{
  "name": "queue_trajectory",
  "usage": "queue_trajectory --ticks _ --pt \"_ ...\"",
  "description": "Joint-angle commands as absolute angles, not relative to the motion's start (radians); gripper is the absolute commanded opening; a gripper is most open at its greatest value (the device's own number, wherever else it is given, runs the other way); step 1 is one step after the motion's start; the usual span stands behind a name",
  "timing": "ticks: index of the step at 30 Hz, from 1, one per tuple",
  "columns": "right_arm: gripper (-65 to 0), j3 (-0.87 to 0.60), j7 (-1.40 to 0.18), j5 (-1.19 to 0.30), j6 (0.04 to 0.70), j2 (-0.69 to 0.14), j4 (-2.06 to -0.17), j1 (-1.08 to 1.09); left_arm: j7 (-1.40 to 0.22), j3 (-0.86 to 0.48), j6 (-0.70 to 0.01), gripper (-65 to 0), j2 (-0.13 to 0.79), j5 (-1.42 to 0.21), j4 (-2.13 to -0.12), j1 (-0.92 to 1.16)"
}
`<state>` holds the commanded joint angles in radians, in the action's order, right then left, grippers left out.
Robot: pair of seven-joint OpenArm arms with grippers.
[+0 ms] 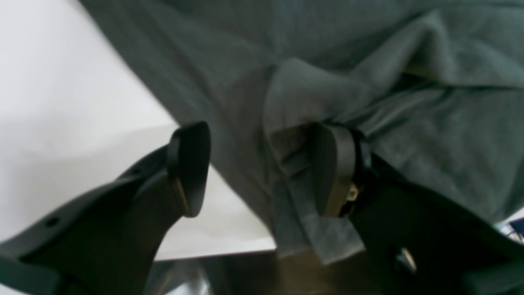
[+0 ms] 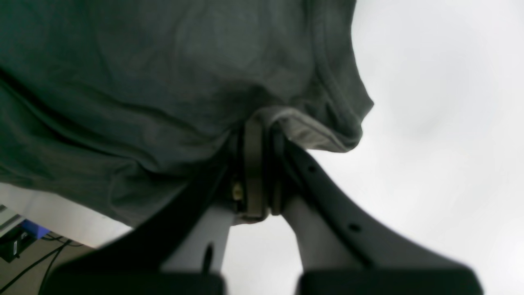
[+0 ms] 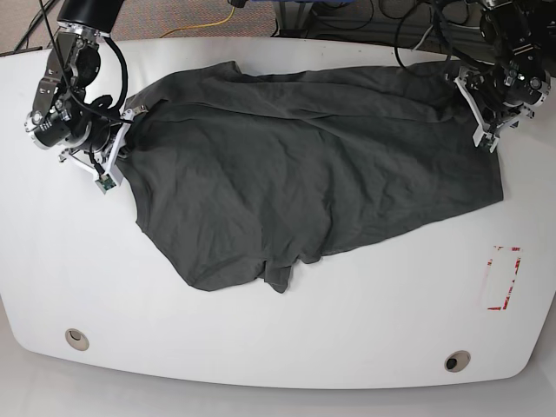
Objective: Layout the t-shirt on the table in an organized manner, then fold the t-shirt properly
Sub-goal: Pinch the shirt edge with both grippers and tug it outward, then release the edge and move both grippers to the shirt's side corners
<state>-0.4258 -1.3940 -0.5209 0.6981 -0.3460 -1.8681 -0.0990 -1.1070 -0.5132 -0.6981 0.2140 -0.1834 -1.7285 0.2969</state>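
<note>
The t-shirt lies spread but rumpled across the far half of the table, so layout is unfinished and folding not begun. The right gripper is clamped on a hem; the left gripper stands apart over an edge.
</note>
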Motion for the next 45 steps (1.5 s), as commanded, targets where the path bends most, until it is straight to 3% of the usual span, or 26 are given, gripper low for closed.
queue_trajectory --ticks 23,24,28,31,40,45 --pt "-63.4 -0.427 -1.368 -0.386 0.698 -0.349 -1.868 -0.042 -1.058 -0.572 -0.698 -29.0 0.3 -0.18 -1.612 0.294" --pt "-62.1 -0.427 -1.369 -0.386 0.698 -0.351 -1.868 -0.041 -1.058 -0.573 -0.698 -29.0 0.3 -0.18 -1.612 0.294" --pt "-45.8 -0.429 -1.369 -0.386 0.698 -0.352 -1.871 -0.042 -1.058 -0.573 -0.698 -29.0 0.323 -0.17 -1.609 0.295" --pt "-37.1 -0.429 -1.369 -0.386 0.698 -0.351 -1.871 -0.044 -1.058 -0.575 -0.698 -29.0 0.328 -0.13 -1.61 0.298" --pt "-34.4 -0.429 -1.369 -0.392 0.698 -0.346 -1.905 -0.038 -1.063 -0.616 -0.698 -28.7 0.326 -0.108 -1.701 0.303" --pt "-34.4 -0.427 -1.369 -0.389 0.698 -0.348 -1.956 -0.013 -1.15 -0.641 -0.698 -28.6 0.325 -0.108 -1.791 0.291"
